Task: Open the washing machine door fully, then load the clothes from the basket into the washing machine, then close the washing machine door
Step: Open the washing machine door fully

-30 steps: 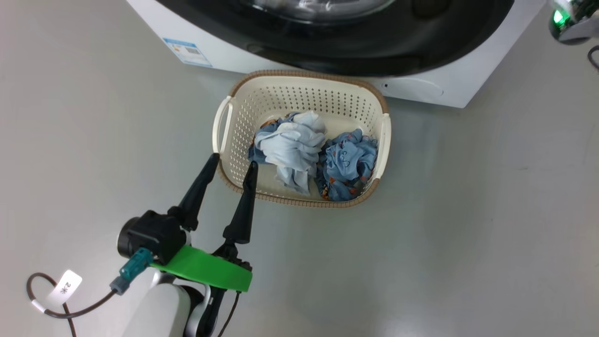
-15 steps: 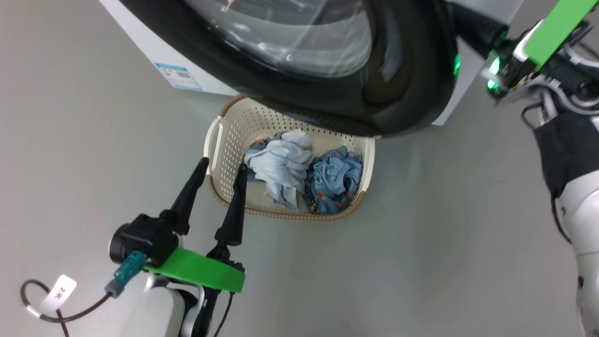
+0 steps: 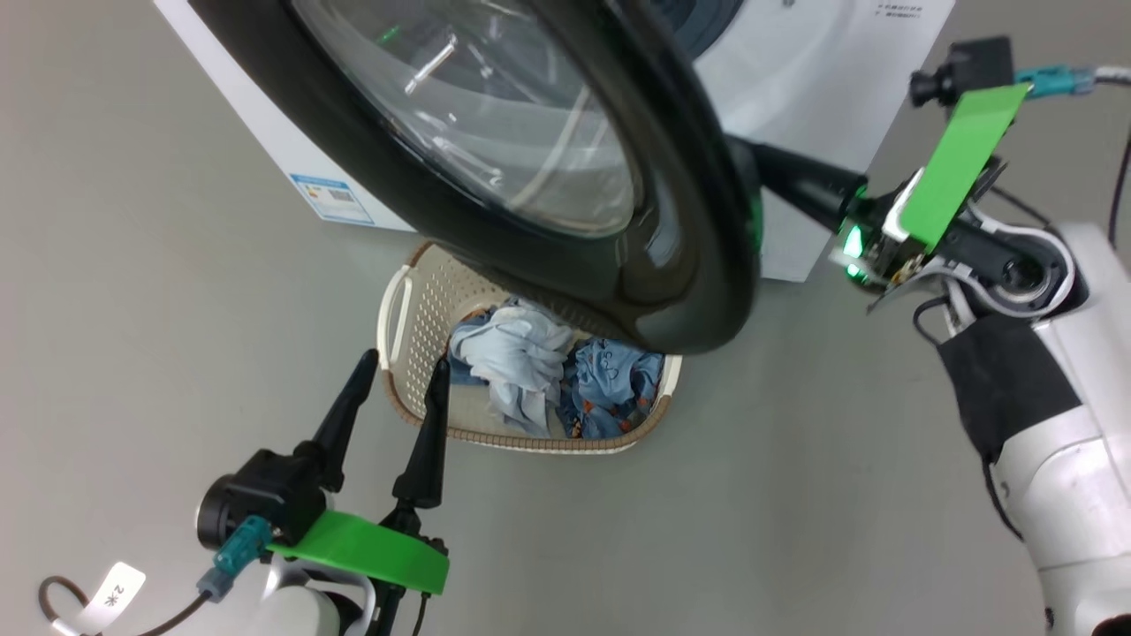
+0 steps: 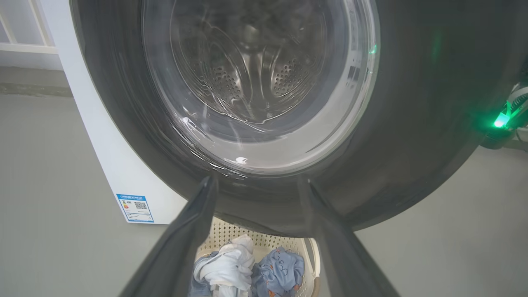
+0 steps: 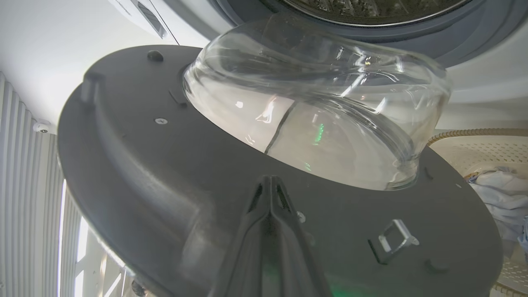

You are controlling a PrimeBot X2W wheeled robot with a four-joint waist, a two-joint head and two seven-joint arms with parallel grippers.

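Push the half-open door (image 3: 698,265) wider from its inner face with the right gripper (image 5: 270,181), jaws together, at 3 o'clock, swinging it clear above the basket (image 3: 395,305) of 2 clothes (image 3: 521,358) at 6 o'clock, leaving the left gripper (image 3: 403,364), jaws apart, at 8 o'clock.

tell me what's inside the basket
Two crumpled garments: a pale white-blue one beside a blue printed one. The washing machine door covers the basket's far end, so anything there is hidden.
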